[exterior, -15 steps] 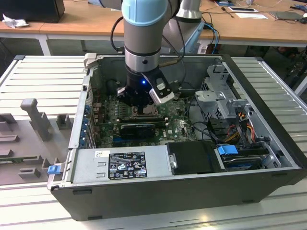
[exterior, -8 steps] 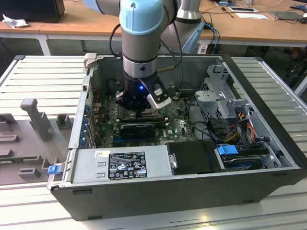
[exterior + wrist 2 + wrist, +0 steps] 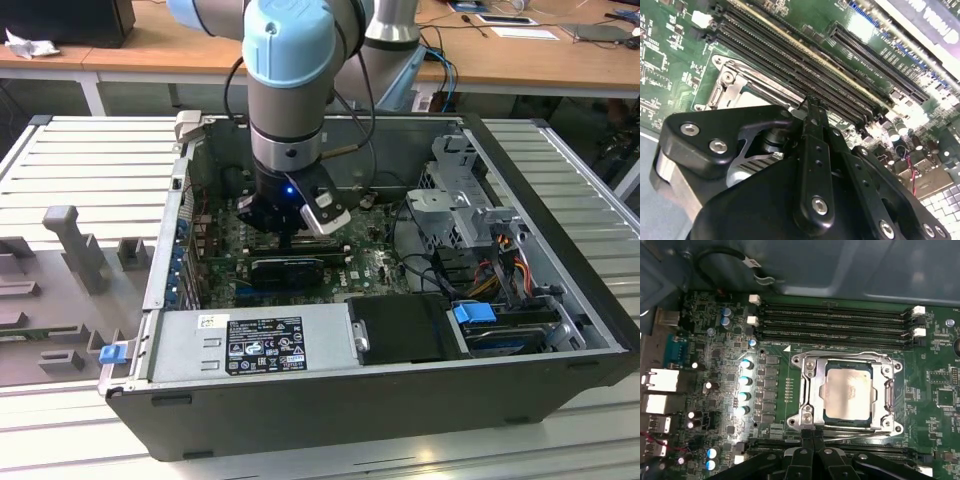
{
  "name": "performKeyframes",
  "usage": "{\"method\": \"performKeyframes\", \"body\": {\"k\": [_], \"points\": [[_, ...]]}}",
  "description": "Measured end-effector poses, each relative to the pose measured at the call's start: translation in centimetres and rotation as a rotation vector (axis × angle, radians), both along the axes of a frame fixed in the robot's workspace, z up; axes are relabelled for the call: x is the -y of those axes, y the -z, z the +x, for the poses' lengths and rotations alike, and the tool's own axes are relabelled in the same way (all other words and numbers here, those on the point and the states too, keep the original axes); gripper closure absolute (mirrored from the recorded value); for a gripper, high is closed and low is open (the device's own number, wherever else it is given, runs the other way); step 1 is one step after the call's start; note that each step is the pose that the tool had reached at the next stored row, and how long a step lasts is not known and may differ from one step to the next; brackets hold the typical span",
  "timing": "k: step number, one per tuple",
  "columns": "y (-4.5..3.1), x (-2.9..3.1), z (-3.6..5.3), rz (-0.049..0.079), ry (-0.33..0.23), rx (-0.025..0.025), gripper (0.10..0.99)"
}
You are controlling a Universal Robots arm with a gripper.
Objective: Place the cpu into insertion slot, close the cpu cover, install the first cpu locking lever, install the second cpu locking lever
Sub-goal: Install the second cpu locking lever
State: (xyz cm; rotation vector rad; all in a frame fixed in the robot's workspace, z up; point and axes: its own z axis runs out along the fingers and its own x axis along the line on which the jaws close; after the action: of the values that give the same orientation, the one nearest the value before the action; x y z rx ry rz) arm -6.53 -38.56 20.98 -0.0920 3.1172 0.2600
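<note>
Cpu: you see the cpu, a pale square chip, lying flat inside the insertion slot in the first wrist view; its face shows through the window of the frame around it.
Cpu cover: the cpu cover, a silvery frame plate, lies down flat over the socket, ringing the chip on all sides; in the second wrist view one corner of the socket's metal rim shows, the rest being hidden behind the black gripper body.
Locking levers: a thin wire runs along the socket edge nearest the fingers; whether it is latched you cannot tell.
Gripper: your gripper has its two fingertips drawn tightly together, with no gap between them, at the socket edge; they sit just beside the cover's rim and apart from the chip; whether they pinch the wire there is hard to make out.
Hidden: in the exterior view the gripper and the arm block most of the socket; the fingertips there are lost in dark clutter.
Surroundings: long black memory slots lie just beyond the socket on the green motherboard; the open computer case rests on a ribbed metal table.
</note>
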Motion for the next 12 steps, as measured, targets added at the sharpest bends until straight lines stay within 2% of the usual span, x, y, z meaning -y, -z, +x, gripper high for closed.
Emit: {"method": "performKeyframes", "body": {"k": [1,3,5,12], "points": [[0.03,0.28,-0.23,0.015,0.0,0.0,0.98],[0.06,0.47,-0.38,0.024,0.0,-0.0001,0.98],[0.13,0.73,-0.69,0.048,0.0,0.0,0.98],[0.71,1.18,-0.95,0.093,0.0,-0.0001,0.98]]}}
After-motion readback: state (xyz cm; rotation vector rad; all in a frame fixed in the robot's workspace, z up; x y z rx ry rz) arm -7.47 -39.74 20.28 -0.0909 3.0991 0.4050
